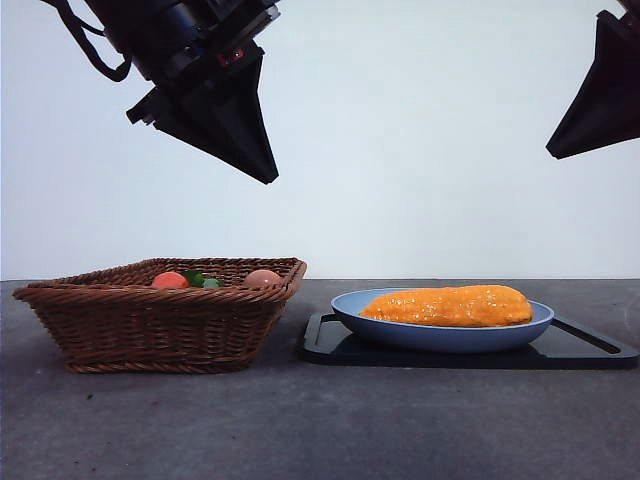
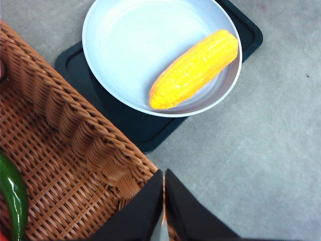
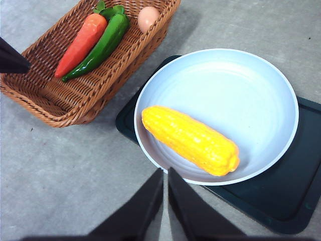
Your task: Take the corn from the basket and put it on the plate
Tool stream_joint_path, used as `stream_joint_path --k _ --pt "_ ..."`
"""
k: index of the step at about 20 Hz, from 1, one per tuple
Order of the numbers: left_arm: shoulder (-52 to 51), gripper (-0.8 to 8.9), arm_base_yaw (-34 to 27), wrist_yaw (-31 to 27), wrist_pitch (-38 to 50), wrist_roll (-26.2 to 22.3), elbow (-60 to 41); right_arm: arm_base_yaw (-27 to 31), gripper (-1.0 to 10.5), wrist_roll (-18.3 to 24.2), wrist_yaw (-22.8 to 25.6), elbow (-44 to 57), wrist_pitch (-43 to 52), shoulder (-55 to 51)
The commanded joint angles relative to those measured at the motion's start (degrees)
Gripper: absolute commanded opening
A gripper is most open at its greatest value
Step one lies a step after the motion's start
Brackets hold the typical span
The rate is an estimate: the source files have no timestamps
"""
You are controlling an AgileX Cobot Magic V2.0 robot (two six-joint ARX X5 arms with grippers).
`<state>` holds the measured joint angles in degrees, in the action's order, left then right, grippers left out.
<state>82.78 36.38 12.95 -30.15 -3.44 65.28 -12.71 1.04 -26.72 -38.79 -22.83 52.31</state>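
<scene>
On the grey table the corn is lying lengthwise in the plate, while both closed, empty hands, left and right, are hovering high, the left above the basket.

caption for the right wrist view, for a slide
Corn lies on the blue plate over a black tray; basket beside it; right gripper shut above.

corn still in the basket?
No, the corn lies on the blue plate; the basket holds only a carrot, green pepper and egg.
</scene>
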Motion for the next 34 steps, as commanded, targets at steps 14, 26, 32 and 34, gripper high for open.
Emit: stream_joint_path --k 14,26,32,34 --pt "-20.2 0.08 -15.0 -9.3 10.4 -9.0 -6.1 -0.1 0.0 -0.5 0.2 -0.2 0.8 0.4" --pt "-62.9 0.08 -36.2 -11.0 32.8 -7.4 -50.6 -0.1 0.0 -0.5 0.2 -0.2 0.8 0.4" --pt "-71.0 0.08 -36.2 -11.1 31.1 -4.4 -60.0 -0.1 0.0 -0.5 0.2 -0.2 0.8 0.4" --pt "-73.4 0.08 -36.2 -11.1 28.9 -4.4 -61.4 -0.1 0.0 -0.5 0.2 -0.2 0.8 0.4"
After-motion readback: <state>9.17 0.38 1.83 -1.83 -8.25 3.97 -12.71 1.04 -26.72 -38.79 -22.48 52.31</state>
